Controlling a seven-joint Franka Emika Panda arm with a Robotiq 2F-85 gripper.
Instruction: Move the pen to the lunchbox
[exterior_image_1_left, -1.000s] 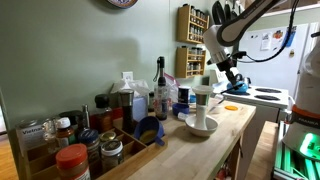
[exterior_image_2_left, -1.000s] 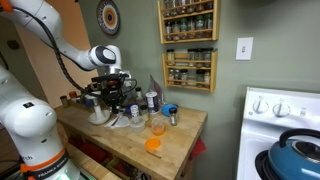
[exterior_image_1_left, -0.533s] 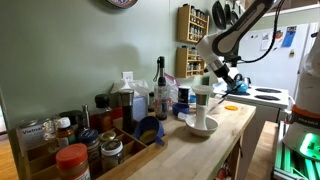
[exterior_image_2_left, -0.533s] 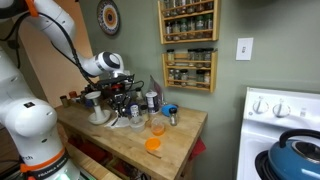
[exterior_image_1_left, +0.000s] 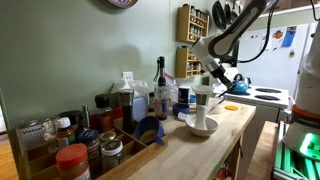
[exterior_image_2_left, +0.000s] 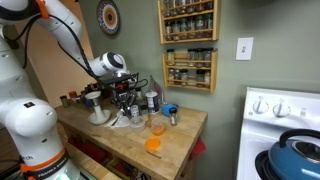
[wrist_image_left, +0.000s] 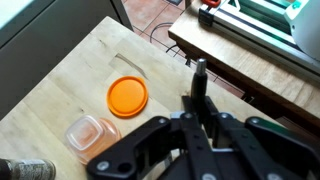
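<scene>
My gripper (wrist_image_left: 197, 112) is shut on a dark pen (wrist_image_left: 198, 80), which sticks out past the fingertips. In the wrist view it hangs over the wooden counter (wrist_image_left: 100, 55). A clear plastic lunchbox (wrist_image_left: 92, 132) and its round orange lid (wrist_image_left: 128, 97) lie on the counter to the left of the pen. In an exterior view the gripper (exterior_image_2_left: 130, 95) hovers above the counter, left of the lunchbox (exterior_image_2_left: 157, 127) and the orange lid (exterior_image_2_left: 152, 144). In an exterior view the gripper (exterior_image_1_left: 218, 74) is above the counter's far end.
A white stand in a bowl (exterior_image_1_left: 201, 110), bottles (exterior_image_1_left: 160, 88) and jars (exterior_image_1_left: 72, 160) crowd the counter along the wall. Spice racks (exterior_image_2_left: 189, 68) hang on the wall. A stove with a blue kettle (exterior_image_2_left: 296, 158) stands beside the counter. The counter edge (wrist_image_left: 215, 75) lies near the pen tip.
The arm has carried the pen in over the counter and slightly down, closer to the lunchbox and orange lid. The gripper has stayed shut on the pen.
</scene>
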